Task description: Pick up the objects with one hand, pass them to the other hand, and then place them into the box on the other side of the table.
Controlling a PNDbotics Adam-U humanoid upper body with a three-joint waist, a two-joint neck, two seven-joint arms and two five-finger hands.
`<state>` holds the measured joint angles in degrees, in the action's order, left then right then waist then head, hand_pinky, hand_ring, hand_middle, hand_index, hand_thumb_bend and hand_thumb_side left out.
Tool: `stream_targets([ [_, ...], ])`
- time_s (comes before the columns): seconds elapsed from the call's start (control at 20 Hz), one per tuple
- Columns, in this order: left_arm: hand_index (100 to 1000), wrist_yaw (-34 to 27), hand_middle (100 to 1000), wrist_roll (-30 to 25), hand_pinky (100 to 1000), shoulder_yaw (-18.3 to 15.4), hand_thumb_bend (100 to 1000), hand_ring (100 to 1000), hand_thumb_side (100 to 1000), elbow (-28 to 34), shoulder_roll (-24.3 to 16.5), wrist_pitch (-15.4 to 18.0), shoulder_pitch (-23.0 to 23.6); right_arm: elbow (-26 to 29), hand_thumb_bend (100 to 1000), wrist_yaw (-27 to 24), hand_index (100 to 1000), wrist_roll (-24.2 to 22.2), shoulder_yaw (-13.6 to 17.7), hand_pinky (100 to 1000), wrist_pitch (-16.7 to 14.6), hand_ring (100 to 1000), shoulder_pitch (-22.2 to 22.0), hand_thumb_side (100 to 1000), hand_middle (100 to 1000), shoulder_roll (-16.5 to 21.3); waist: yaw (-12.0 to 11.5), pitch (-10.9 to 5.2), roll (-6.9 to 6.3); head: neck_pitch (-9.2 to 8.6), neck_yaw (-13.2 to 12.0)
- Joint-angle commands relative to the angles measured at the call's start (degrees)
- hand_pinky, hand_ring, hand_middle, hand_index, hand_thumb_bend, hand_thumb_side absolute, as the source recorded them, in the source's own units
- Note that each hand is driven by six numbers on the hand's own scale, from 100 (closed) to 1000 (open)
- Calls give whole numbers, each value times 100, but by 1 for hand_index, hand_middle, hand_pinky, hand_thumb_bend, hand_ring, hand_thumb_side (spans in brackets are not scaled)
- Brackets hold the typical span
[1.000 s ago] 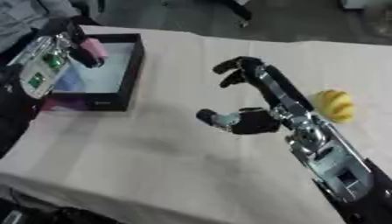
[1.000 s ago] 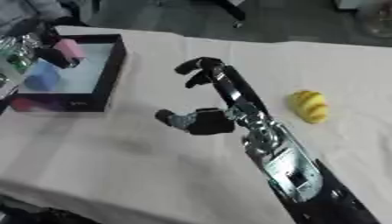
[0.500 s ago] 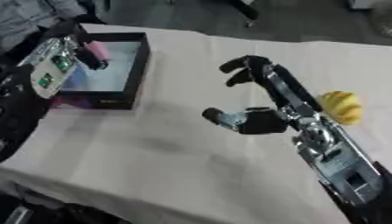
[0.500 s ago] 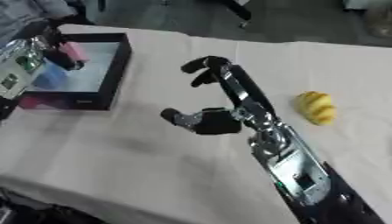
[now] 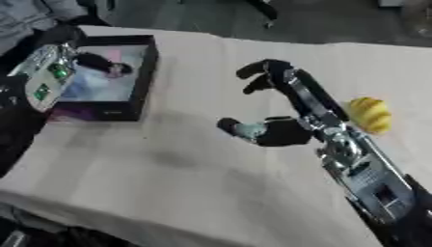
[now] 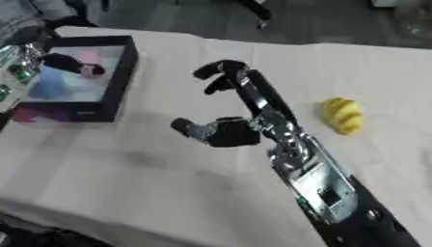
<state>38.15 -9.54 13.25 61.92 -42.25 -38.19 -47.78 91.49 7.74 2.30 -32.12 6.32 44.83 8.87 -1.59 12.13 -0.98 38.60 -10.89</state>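
A black-walled box [image 5: 147, 76] with a pale blue floor stands at the table's left edge. My left hand [image 5: 91, 62] reaches into it from the left, its dark fingers opened out above a small pink object [image 6: 87, 57] on the floor. My right hand [image 6: 226, 136] hovers above the middle of the table, fingers bent at the tips, thumb spread wide, nothing in it. A yellow ridged object [image 6: 342, 115] lies on the cloth to the right of that arm, apart from the hand.
The table wears a beige cloth [image 5: 168, 169]. My right forearm [image 6: 317, 183] crosses the lower right of the view. Dark floor and a chair base lie beyond the far edge.
The whole picture has shifted slightly, so the head has moved. My right hand keeps its pose over the cloth; my left hand has opened in the box and let go of the pink object.
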Motion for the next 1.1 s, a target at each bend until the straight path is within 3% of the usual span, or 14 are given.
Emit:
stream_targets([
  [0.05,870,84,747,-76,879,-95,1000,807,513,97,-194,7,-92,120,612,-41,731,35,73,779,-2,649,74,228,693,40,-6,-25,-4,-57,27],
  [0.15,855,95,731,-61,868,-121,1000,795,524,144,-196,-8,-92,123,611,-45,731,46,78,779,-2,649,71,225,692,43,-6,-30,-2,-61,35],
  [0.2,845,88,720,-7,860,-145,903,787,525,198,-198,-32,-90,129,610,-45,731,54,85,780,-2,649,69,224,693,48,-7,-33,-1,-61,48],
  [0.25,845,57,720,65,860,-166,903,787,525,266,-200,-57,-80,136,610,-41,731,64,96,780,-3,649,68,224,693,55,-8,-34,-1,-61,63],
  [0.3,820,-1,689,146,824,-192,651,756,505,356,-195,-50,-81,145,610,-34,732,91,129,781,-1,652,72,222,695,73,-9,-39,0,-49,109],
  [0.4,804,-166,666,328,791,-239,584,720,489,621,-190,71,-50,164,609,3,735,182,244,784,22,660,108,223,701,151,-8,-49,6,-26,230],
  [0.6,804,-514,676,679,761,-304,529,685,490,1186,-228,356,141,186,617,188,751,230,479,797,169,696,219,246,736,378,9,-61,29,-7,392],
  [0.85,819,-941,680,1097,725,-507,495,681,535,1881,-150,737,476,-65,648,556,795,-109,771,817,568,758,300,336,814,839,9,-65,53,11,584],
  [0.9,841,-1034,670,1189,715,-565,490,673,545,2031,-134,781,567,-92,562,600,804,-200,834,819,660,765,314,363,824,949,7,-63,56,3,606],
  [0.95,845,-1127,653,1282,701,-623,483,660,554,2183,-118,779,661,-100,657,634,807,-293,900,820,754,766,331,354,825,1065,5,-59,58,-7,619],
  [1.1,828,-1406,637,1561,686,-751,477,646,559,2636,-67,705,982,-153,660,652,811,-571,1144,822,1029,771,407,360,826,1425,21,-47,70,-35,675],
])
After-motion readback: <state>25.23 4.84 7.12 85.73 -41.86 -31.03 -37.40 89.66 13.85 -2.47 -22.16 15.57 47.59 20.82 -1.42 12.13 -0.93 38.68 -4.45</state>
